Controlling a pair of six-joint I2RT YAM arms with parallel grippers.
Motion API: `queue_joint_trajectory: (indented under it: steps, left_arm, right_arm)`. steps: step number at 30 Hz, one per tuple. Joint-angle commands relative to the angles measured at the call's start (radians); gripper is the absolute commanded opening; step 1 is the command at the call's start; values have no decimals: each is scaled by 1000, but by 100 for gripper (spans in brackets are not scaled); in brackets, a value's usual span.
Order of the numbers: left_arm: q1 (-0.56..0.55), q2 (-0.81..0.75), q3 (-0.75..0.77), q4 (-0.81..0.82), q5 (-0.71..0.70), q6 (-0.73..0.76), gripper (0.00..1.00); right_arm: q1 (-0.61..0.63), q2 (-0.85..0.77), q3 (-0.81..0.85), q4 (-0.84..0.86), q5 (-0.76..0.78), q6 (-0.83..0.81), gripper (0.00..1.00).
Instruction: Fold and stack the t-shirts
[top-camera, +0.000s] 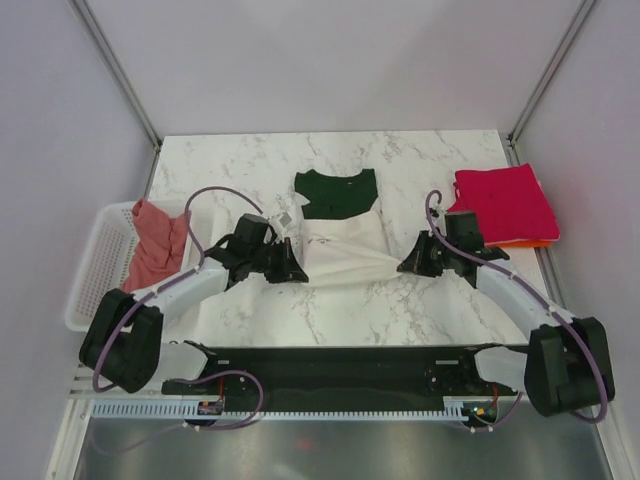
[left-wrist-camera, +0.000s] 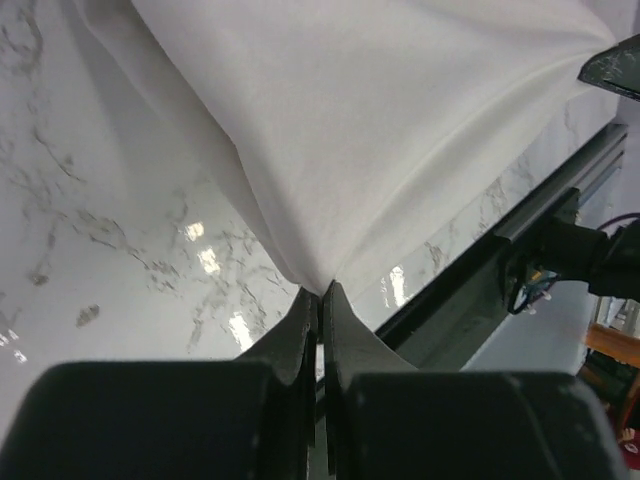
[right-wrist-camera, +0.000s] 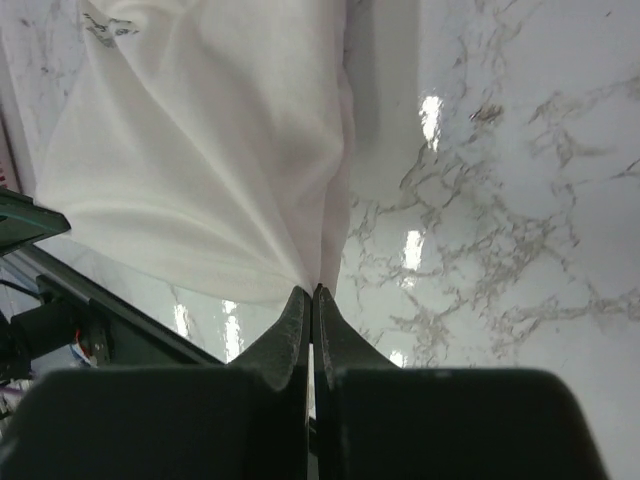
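Both pincers were clamped fully shut on cloth: left pincer (left-wrist-camera: 322, 292) and right pincer (right-wrist-camera: 314, 290) each pinched one near corner of the cream t-shirt (top-camera: 345, 245). Shirt lay mid-table, dark green collar end (top-camera: 335, 192) away from the arms, near edge pulled taut between the two grips. Wrist views showed cloth fanning out in creases from each pinch point. My read: corners were held wide apart to keep the hem straight, likely for carrying it toward the collar as a fold.

Further out: magenta t-shirt (top-camera: 505, 200) sat folded at the right edge of the table (top-camera: 420, 310), on top of an orange one (top-camera: 535, 242), so that looks like the stack. Salmon-pink shirt (top-camera: 155, 245) was bunched in the white basket (top-camera: 95, 270) on the left, unfolded.

Hard to make out: no print was readable from above. Sleeves couldn't be picked out. Orange shirt showed only as a sliver. Wrist cameras cropped the shirt, and how much cloth sat inside each pinch was hidden.
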Motion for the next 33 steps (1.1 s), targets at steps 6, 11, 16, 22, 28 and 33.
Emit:
queue_joint_trajectory:
  steps: [6, 11, 16, 22, 28, 33]
  left_arm:
    - [-26, -356, -108, -100, 80, -153, 2]
    - [-41, -462, -151, -126, 117, -204, 2]
    - [-44, -518, -145, -182, 135, -214, 2]
    - [-44, -483, -100, -200, 141, -205, 2]
    - [-44, -480, -71, -208, 143, -216, 2]
    - [-41, -451, -19, -225, 100, -201, 2]
  right_arm:
    - [2, -346, -7, -205, -21, 36, 0]
    - [2, -427, 3, -284, -43, 43, 0]
    - [2, -463, 39, -330, -40, 32, 0]
    - [1, -416, 84, -345, 6, 10, 0]
    - [2, -415, 140, -364, 61, 0, 0]
    - [1, -386, 187, -351, 75, 1, 0]
